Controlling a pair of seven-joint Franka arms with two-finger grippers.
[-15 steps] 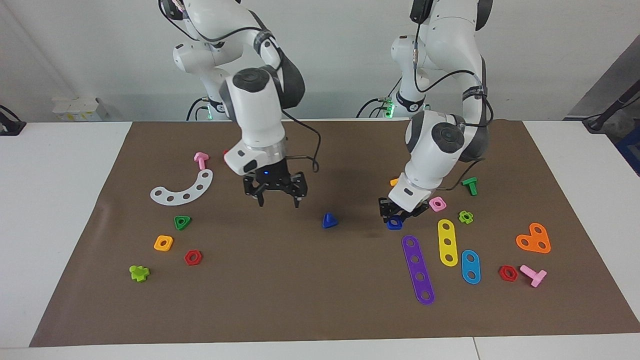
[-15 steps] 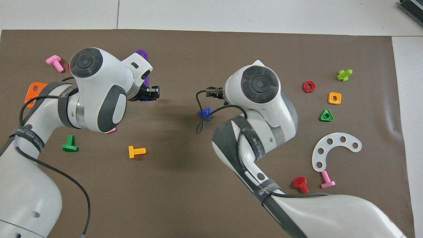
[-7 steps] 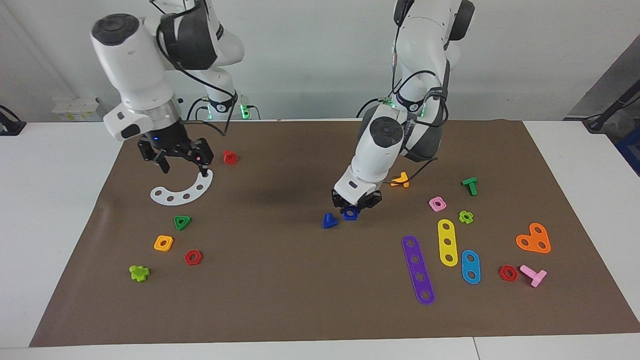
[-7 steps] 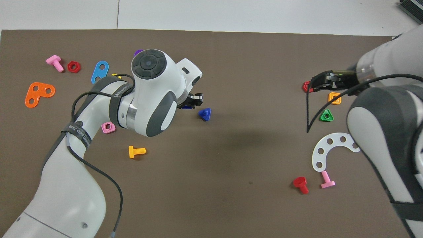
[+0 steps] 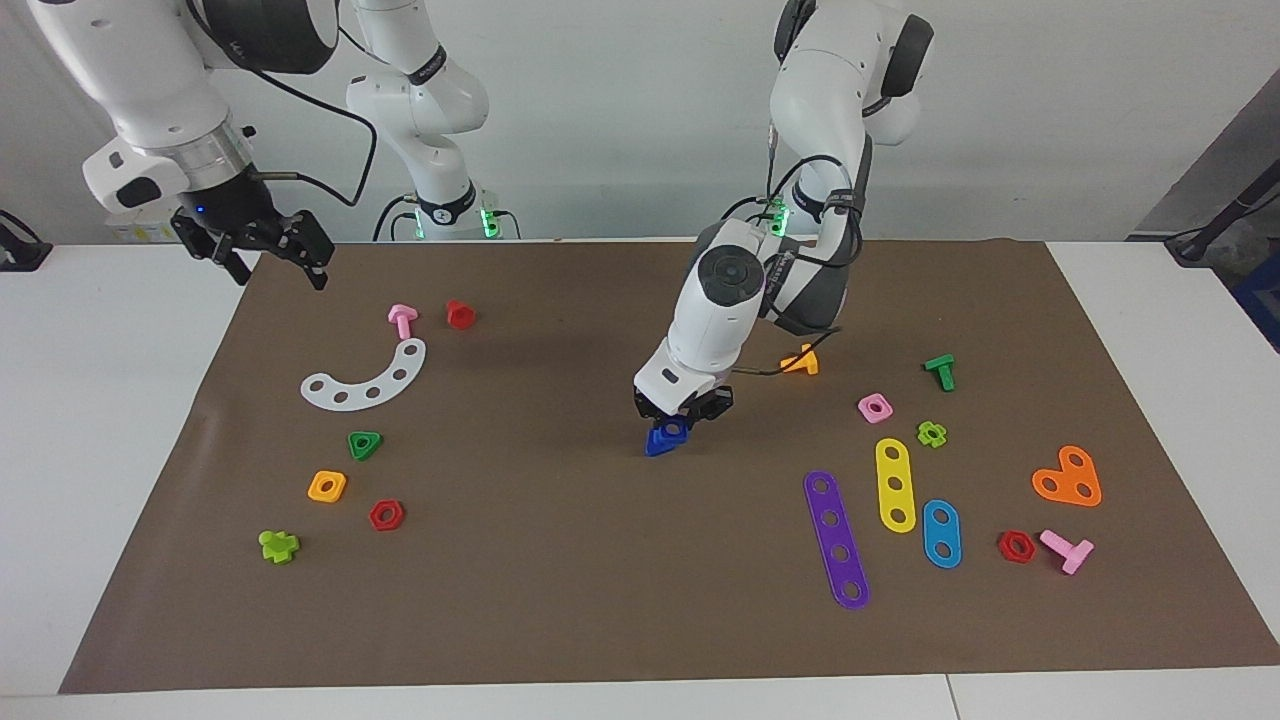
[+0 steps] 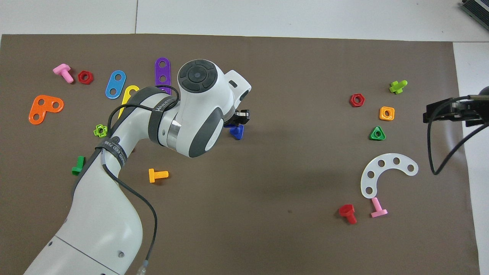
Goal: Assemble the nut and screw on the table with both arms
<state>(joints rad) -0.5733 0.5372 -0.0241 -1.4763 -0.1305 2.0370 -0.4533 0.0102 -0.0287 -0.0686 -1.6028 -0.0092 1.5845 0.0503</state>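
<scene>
The dark-blue screw (image 5: 657, 443) lies in the middle of the brown mat (image 5: 600, 600), head down and stub up; it also shows in the overhead view (image 6: 237, 132). My left gripper (image 5: 683, 412) is shut on the dark-blue nut (image 5: 676, 428) and holds it low, right over the screw and touching or almost touching it. In the overhead view the left gripper (image 6: 241, 117) and the nut (image 6: 230, 124) sit just beside the screw. My right gripper (image 5: 280, 272) is open and empty, raised over the mat's side edge at the right arm's end; the overhead view shows it too (image 6: 439, 114).
Near the right arm's end lie a white curved strip (image 5: 365, 378), pink bolt (image 5: 402, 318), red bolt (image 5: 459, 314), green triangular nut (image 5: 365, 444) and orange nut (image 5: 327, 486). Near the left arm's end lie an orange bolt (image 5: 800, 360), pink nut (image 5: 875, 407) and purple strip (image 5: 836, 538).
My left gripper has carried the blue nut from the left arm's end to the screw. My right arm has risen and swung away from the middle to its own end.
</scene>
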